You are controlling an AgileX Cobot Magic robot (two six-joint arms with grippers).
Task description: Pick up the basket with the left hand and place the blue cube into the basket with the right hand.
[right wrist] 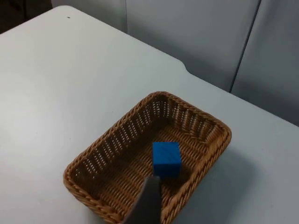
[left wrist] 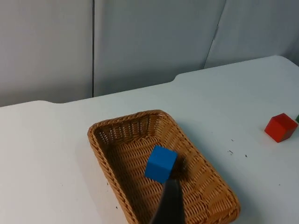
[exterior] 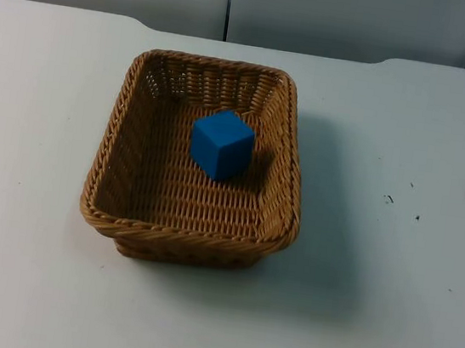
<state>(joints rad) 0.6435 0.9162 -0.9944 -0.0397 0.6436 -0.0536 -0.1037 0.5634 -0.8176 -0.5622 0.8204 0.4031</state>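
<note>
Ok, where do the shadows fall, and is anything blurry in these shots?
Top view: the basket throws a soft shadow to its right on the table. Both wrist views: the cube is sharp, while the near black fingertip is out of focus.

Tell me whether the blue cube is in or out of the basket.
In. The blue cube rests on the woven floor of the basket, ringed by its walls, and the basket stands on the white table.

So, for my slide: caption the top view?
Blue cube resting inside the wicker basket on the white table.
</note>
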